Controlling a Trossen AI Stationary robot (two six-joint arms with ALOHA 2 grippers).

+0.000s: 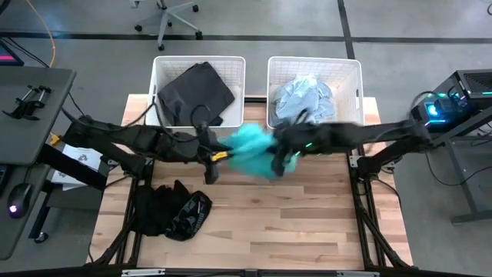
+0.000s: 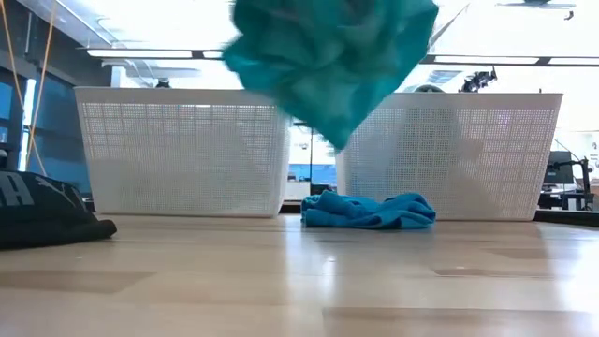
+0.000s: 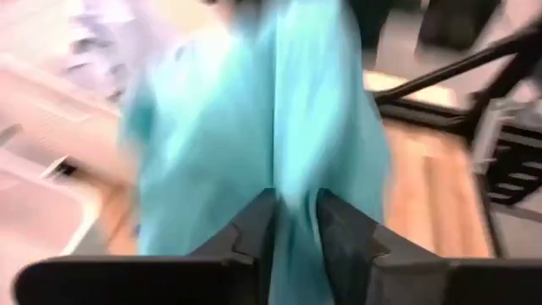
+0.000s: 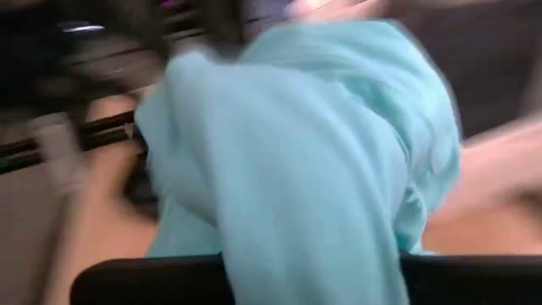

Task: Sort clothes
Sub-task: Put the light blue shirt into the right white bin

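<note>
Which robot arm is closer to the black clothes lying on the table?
The left. Its gripper holds the teal garment just up-right of the black clothes; the right gripper is farther, on the teal garment's other side.

Left gripper (image 3: 295,222) and right gripper (image 1: 286,158) apparently both clamped, raised mid-table

Site: my bench sits in a robotics lab with open-plan office space behind. Evidence: grey concrete floor (image 1: 384,23), rolling office chair (image 1: 165,19), side desk with mouse (image 1: 15,206), lit computer tower (image 1: 461,96), ceiling strip lights (image 2: 150,53), monitors at rear (image 2: 564,170).
</note>
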